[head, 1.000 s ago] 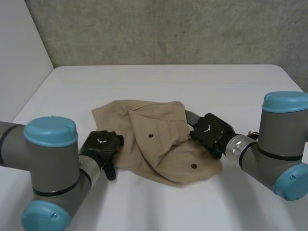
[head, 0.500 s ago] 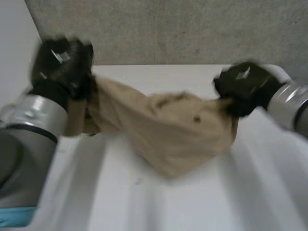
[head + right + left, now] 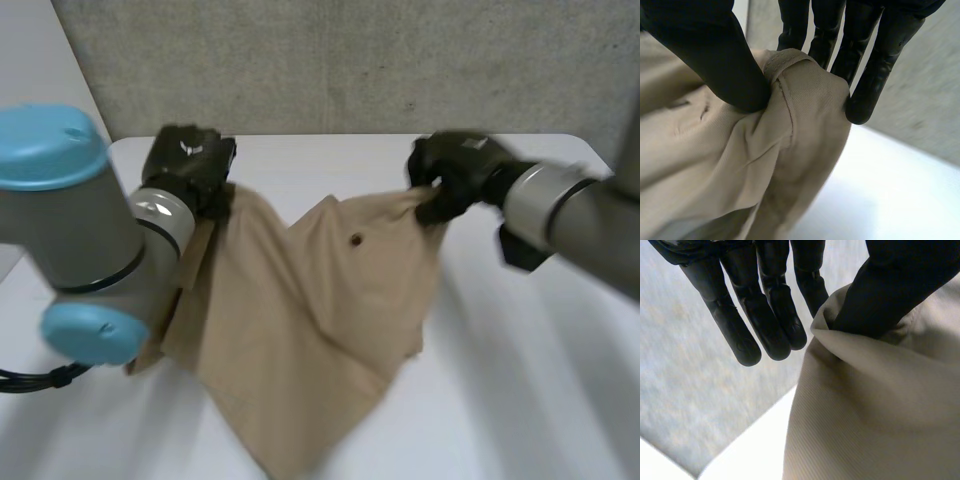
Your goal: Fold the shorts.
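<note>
The tan shorts (image 3: 300, 320) hang in the air between my two hands, lifted above the white table (image 3: 520, 400). My left hand (image 3: 188, 165) holds one upper corner of the cloth at the left; in the left wrist view its thumb (image 3: 890, 285) pinches the shorts (image 3: 875, 405) against its fingers (image 3: 770, 315). My right hand (image 3: 452, 180) grips the opposite upper corner; in the right wrist view the thumb (image 3: 720, 60) presses the waistband (image 3: 795, 85) against the fingers (image 3: 875, 65). The lower part of the shorts sags toward the table's near side. A dark button (image 3: 356, 239) shows near the top.
A grey wall (image 3: 350, 60) rises behind the table's far edge. My left arm (image 3: 70, 240) fills the near left and my right arm (image 3: 580, 225) crosses the right side.
Both hands closed on the shorts where they lay on the table and raised them. The cloth now hangs spread between them instead of lying crumpled.
</note>
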Controlling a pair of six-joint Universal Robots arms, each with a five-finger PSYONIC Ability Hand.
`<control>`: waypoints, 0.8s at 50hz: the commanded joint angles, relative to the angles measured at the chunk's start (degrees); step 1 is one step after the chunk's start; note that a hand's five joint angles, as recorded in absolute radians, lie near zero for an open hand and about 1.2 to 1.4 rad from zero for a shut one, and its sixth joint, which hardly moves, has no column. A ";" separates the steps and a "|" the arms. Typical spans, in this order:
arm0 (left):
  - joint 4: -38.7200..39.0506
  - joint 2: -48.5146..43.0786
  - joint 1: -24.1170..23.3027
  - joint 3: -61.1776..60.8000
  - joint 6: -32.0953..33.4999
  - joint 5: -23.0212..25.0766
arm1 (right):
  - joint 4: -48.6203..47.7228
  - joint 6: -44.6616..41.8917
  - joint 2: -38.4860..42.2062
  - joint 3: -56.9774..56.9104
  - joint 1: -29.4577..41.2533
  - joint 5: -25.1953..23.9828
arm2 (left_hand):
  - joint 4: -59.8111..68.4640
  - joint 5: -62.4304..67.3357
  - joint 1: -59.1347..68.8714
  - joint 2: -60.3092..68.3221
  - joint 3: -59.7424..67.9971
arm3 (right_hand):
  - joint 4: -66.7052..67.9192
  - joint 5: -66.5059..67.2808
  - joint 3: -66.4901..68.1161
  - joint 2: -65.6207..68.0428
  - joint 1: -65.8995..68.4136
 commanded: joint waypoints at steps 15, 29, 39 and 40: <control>-2.78 -5.11 4.77 3.66 -0.94 -5.27 | -4.88 -8.03 7.85 -3.08 4.97 6.70 | -57.69 -54.95 -53.08 -57.55 -57.07 | -58.27 -55.92 -56.47 -57.34 -46.44; -11.39 13.29 -11.66 -19.11 -15.08 -9.41 | -9.27 -41.61 5.56 2.28 0.66 -3.66 | -47.95 -45.22 -43.35 -47.81 -47.33 | -58.27 -55.92 -56.47 -57.34 -46.44; -9.56 13.11 -18.09 -28.71 -18.00 -9.24 | -13.40 -44.96 10.31 3.95 1.19 -8.50 | -44.40 -41.66 -39.79 -44.26 -43.78 | -58.27 -55.92 -56.47 -57.34 -46.44; -9.03 13.11 -18.36 -29.41 -17.99 -9.24 | -13.84 -44.96 10.57 4.21 1.19 -8.59 | -44.23 -41.49 -39.62 -44.09 -43.61 | -58.27 -55.92 -56.47 -57.34 -46.44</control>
